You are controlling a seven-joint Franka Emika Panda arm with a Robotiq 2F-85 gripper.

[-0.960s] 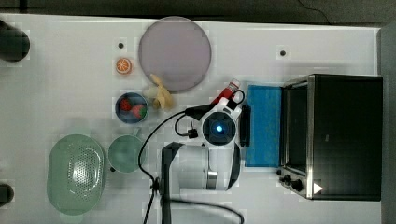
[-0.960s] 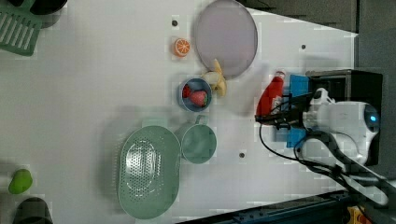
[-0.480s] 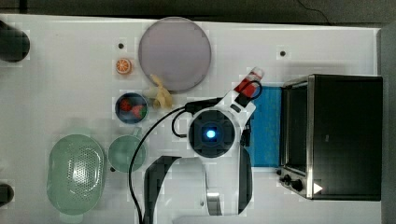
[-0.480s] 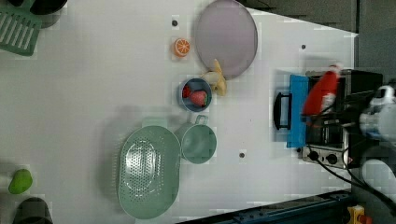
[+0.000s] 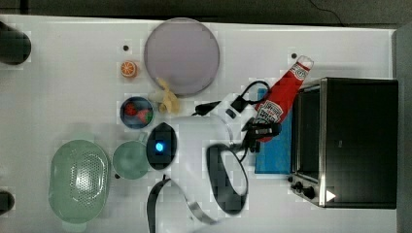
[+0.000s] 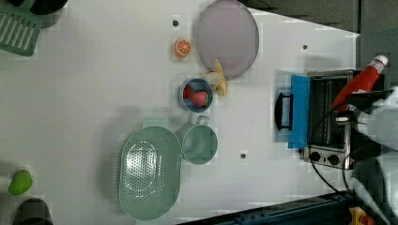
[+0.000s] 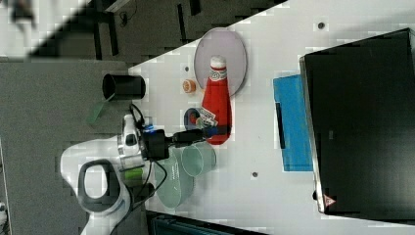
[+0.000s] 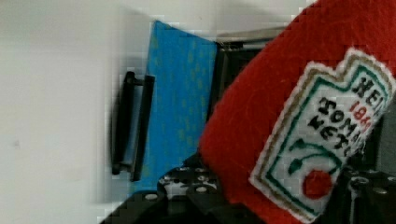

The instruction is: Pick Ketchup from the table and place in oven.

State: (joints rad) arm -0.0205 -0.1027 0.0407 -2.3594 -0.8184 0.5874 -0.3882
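Half above the open blue door [image 5: 274,155] of the oven [image 5: 359,141], hanging clear of the table [image 5: 73,63] and clenching tight on the Ketchup [image 5: 284,92] with the gripper [image 5: 262,130], grasping it low on the red body, just under the pale label (cap slanting toward the table's far edge in the top view). Carrying the bottle well off the surface, near the top view's right edge, in front of the oven's mouth in the left view and not inside it. Sitting at that same right edge: the oven, door folded flat onto the tabletop. Lying by the top view's upper edge: a round grey plate [image 5: 182,56] and an orange slice [image 5: 128,69]. Resting nearer mid-table: a small bowl of strawberries [image 5: 137,112], a green cup [image 5: 130,159] and, toward the lower left corner, a green colander [image 5: 80,179].
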